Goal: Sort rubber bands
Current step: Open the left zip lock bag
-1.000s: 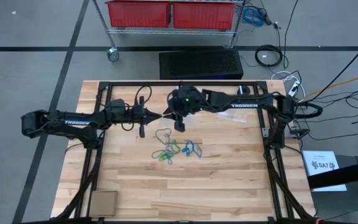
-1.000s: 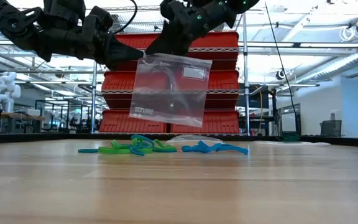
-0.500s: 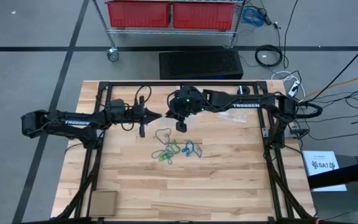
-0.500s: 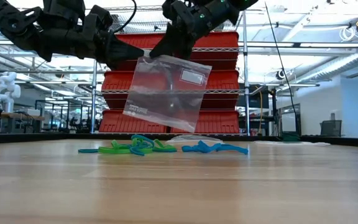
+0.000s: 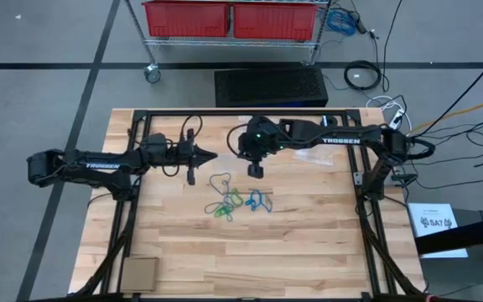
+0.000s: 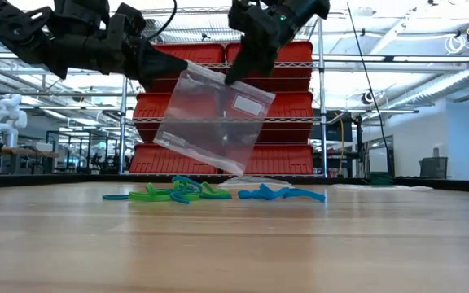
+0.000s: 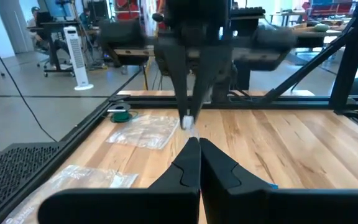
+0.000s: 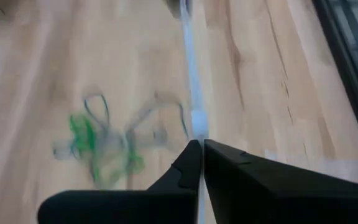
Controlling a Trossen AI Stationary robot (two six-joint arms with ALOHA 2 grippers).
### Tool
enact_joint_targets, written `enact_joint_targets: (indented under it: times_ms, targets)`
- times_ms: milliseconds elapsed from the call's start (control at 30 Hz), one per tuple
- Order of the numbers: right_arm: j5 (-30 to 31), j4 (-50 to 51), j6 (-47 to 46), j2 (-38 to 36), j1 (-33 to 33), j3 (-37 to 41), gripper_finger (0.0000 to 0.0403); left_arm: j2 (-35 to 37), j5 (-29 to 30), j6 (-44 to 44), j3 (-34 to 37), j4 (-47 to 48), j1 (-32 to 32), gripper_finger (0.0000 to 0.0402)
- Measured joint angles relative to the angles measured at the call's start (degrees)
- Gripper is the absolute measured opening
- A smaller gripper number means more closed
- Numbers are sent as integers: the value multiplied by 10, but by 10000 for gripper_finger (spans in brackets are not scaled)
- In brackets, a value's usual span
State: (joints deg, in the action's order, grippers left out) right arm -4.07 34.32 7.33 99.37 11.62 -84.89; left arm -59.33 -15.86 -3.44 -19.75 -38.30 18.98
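Note:
A clear plastic bag hangs tilted above the table between both grippers. My left gripper, shut, is at its upper left corner. My right gripper, shut, is farther right on its top edge. From above the bag shows edge-on between the left gripper and the right gripper. The rubber bands, green and blue loops, lie in a loose heap on the wood below the bag. In the high view the heap has a dark loop beside it. My left gripper pinches the bag's upper left corner between its two fingers, reaching level from the table's left. The bag is lifted clear and hangs below. My right gripper pinches the bag's top edge right of the left gripper, coming slanting from above and the right. The edge slopes down toward it.
Other clear bags lie flat on the far right part of the table, also seen from above. A brown square pad sits at the near left corner. Black frame rails border the wood. Red bins stand beyond the far edge.
My right gripper has moved toward the table's right, away from the left gripper, along the bag's top edge. The bag has tilted: its top edge now slopes down to the right and its lower end has swung left. The left gripper has kept the corner in place.

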Motion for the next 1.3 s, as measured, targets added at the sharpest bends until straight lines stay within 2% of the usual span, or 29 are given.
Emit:
enact_joint_targets:
  times_ms: [233, 467, 567, 767, 933, 1100, 1200, 1300]
  targets:
    - [32, 71, -5, -10, 1, 2, 2, 14, 0, -1, 0, -2, 2, 0]
    - [31, 66, -4, -11, 0, 2, 2, 3, 19, 1, 0, 21, 2, 6]
    - [25, 57, 0, -11, -2, 2, 3, -16, 20, 10, -1, 24, 0, 37]
    - [23, 47, 10, -11, -10, 1, 3, -68, 20, 45, -35, 23, -4, 124]
    - [23, 45, 13, -11, -13, 1, 3, -114, -22, 46, -71, 23, -5, 165]
    - [23, 45, 15, -11, -12, 1, 4, -128, -26, 41, -91, 46, -11, 153]
    - [23, 45, 15, -11, -12, 1, 4, -128, -21, 27, -92, 51, -14, 119]
    - [23, 45, 14, -11, -12, 1, 4, -128, -21, 13, -92, 50, -16, 67]
